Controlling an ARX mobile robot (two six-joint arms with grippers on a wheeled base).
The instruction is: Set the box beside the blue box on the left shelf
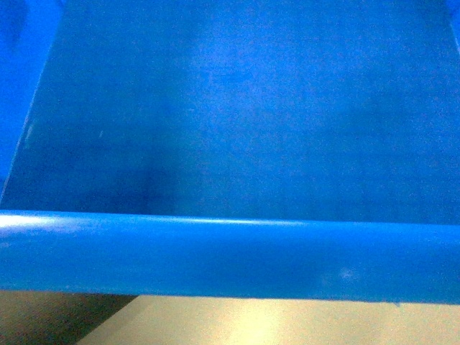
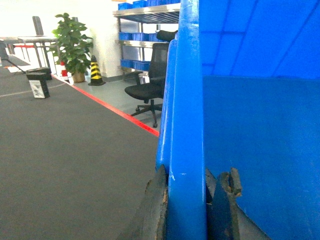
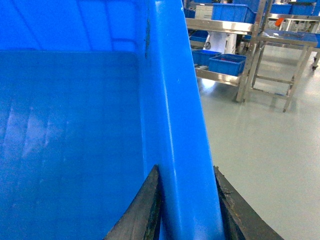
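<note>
Held up off the floor between both arms: the box (image 1: 230,129), a big bright blue plastic crate, so close to the head camera that its inside and near rim fill almost the whole view. Left gripper (image 2: 186,210) clenched on the left side wall, one dark finger outside and one inside the rim. Right gripper (image 3: 186,210) clamped the same way on the opposite wall, rim pinched between its two worn black fingers. Probably stiff, hard plastic, not fragile, and light for its size if empty, as the bare inside suggests; bulky, though, and smooth enough to slip or swing in a narrow pinch. Best taken at the thick rolled rim at the middle of each side wall, as now, with both arms kept level so the load does not tilt. No brand, label or readable writing visible on the crate. In the background of the left wrist view: a black office chair (image 2: 150,82), a potted plant (image 2: 72,42), a striped cone (image 2: 95,70), a red floor line (image 2: 117,111) and a metal shelf (image 2: 145,12) with small blue bins. In the right wrist view: more steel racks (image 3: 227,27) with blue bins (image 3: 227,62).
</note>
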